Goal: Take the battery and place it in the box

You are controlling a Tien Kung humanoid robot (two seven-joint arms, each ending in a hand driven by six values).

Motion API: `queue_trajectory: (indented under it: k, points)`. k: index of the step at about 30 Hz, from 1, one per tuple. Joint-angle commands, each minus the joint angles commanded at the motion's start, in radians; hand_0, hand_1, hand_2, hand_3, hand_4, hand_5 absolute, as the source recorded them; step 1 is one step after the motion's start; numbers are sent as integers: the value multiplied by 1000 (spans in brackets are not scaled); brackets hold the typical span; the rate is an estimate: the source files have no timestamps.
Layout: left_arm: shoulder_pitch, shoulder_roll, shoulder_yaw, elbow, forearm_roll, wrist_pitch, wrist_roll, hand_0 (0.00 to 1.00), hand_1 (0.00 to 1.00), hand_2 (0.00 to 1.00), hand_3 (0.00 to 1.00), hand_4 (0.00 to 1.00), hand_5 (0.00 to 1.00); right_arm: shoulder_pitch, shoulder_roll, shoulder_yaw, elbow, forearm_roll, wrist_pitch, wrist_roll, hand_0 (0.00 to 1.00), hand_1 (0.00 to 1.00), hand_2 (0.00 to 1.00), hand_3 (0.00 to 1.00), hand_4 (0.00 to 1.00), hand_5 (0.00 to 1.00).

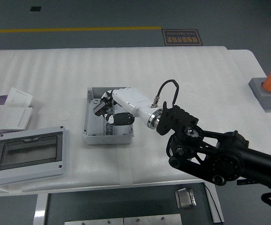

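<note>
The open grey box (91,135) lies left of the table's middle, with a metal rail along its floor. My right hand (106,110), white-shelled with black joints, hangs over the box's inside, reaching in from the lower right. Its white forearm and black wrist (165,119) cover the spot just right of the box where the black battery lay. No battery shows anywhere on the table. I cannot tell whether it is in the hand or hidden under the arm. My left arm is out of view.
A grey enclosure with a clear lid (30,154) sits at the front left. White socket plates (11,112) lie behind it near the left edge. A grey block with an orange cylinder (268,89) stands at the far right.
</note>
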Motion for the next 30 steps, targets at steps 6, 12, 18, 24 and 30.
queue_trajectory:
  k: [6, 12, 18, 24, 30]
  points:
    - [0, 0, 6, 0, -4, -2, 1, 667, 683, 569, 592, 510, 435, -10, 17, -11, -31, 7, -4, -5, 803, 790, 833, 905, 734, 476]
    - [-2, 1, 12, 0, -5, -9, 4, 667, 683, 568, 592, 512, 437, -9, 15, -1, -37, 25, 7, -6, 938, 878, 928, 998, 759, 449]
    - [-5, 0, 17, 0, -11, -11, 4, 667, 683, 558, 582, 503, 428, 5, -44, 43, -60, 27, 20, -7, 950, 884, 911, 998, 768, 439]
    - [-5, 1, 17, 0, -13, -11, 5, 667, 683, 545, 564, 503, 427, 42, -144, 25, -113, 30, 61, -26, 948, 874, 853, 998, 774, 442]
    - [-9, 3, 16, 0, -13, -11, 3, 667, 682, 546, 560, 504, 422, 84, -200, -74, -139, 46, 138, -59, 946, 864, 826, 988, 779, 440]
